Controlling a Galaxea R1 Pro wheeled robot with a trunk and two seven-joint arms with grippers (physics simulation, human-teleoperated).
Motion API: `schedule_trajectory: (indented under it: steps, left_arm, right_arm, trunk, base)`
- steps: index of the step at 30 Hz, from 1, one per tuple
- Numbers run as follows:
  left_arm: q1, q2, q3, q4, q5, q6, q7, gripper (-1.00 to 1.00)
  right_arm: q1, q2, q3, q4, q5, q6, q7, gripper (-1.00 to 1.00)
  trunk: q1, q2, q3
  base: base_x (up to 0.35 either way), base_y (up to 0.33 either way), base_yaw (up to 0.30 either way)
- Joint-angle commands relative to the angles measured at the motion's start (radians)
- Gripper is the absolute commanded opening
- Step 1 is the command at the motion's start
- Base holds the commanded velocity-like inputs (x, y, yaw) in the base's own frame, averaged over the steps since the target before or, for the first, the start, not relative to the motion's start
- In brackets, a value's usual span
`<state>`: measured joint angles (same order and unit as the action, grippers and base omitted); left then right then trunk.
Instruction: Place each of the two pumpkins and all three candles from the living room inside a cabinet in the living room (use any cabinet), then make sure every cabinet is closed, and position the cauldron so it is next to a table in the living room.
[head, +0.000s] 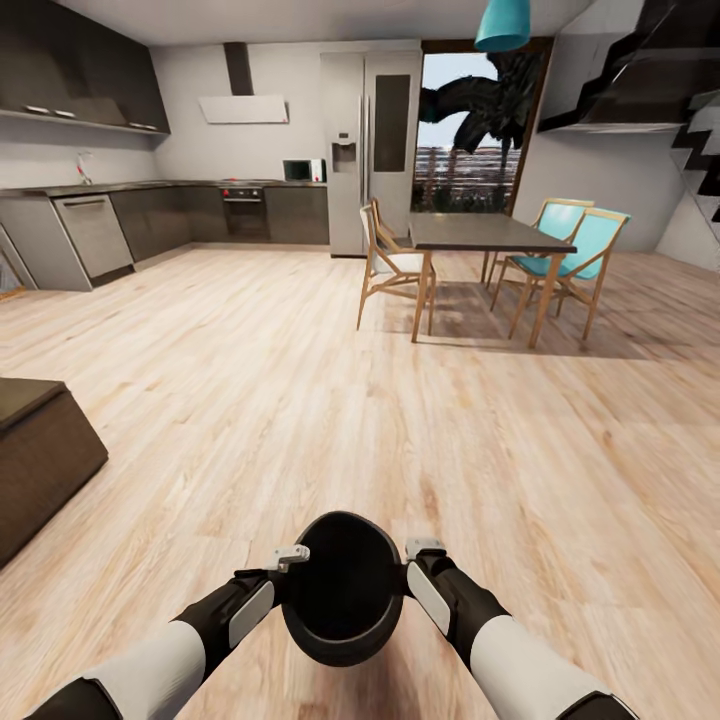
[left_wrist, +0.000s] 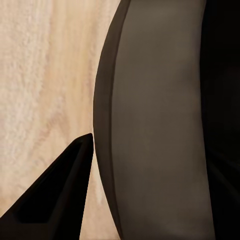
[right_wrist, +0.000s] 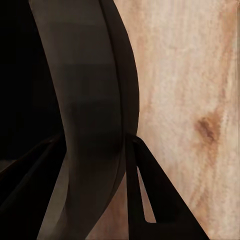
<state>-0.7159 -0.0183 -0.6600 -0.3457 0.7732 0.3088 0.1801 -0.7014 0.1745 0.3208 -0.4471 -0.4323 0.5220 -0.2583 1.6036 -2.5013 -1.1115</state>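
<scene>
Cauldron is the thing held here: a black round pot with an open mouth, carried low in front of the robot between its two arms, above the pale wooden floor. The left pincer is at the left side of the rim and the right pincer is at the right side, so the pot is between them. In the left wrist view, the dark grey wall of the cauldron is very close, and one black finger touches its outer side with its tip; the other finger is hidden in the dark inside. In the right wrist view, the rim of the cauldron passes between two dark fingers, one outside and one inside, so this pincer is clenched on the rim. The left one seems to grasp the rim in the same way.

Far ahead on the right stands a dining table with a dark top, with a wooden chair and turquoise chairs around it, well apart from the cauldron. A tall grey fridge and grey kitchen units are at the back wall. At the left edge a corner of a low dark brown unit is visible.
</scene>
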Motion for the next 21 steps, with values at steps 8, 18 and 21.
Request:
schedule_trajectory:
  steps: [8,18,21]
  left_arm:
    - [0.000,0.001,-0.018,-0.001,0.031,0.003,0.009,-1.00]
    - [0.000,0.001,-0.018,-0.001,0.031,0.003,0.008,-1.00]
    - [0.000,0.001,-0.018,-0.001,0.031,0.003,0.007,-1.00]
  right_arm:
    - [-0.001,0.000,0.010,-0.014,-0.014,-0.006,-0.003,-1.00]
    - [-0.001,0.000,0.010,-0.015,-0.014,-0.012,-0.002,-1.00]
    - [-0.001,0.000,0.010,-0.015,-0.014,-0.013,-0.002,-1.00]
  trunk:
    - [-0.006,0.006,0.030]
    - [-0.044,0.076,0.061]
    - [-0.056,0.097,0.070]
  base:
    - [0.000,0.000,0.000]
    - [0.000,0.000,0.000]
    - [0.000,0.000,0.000]
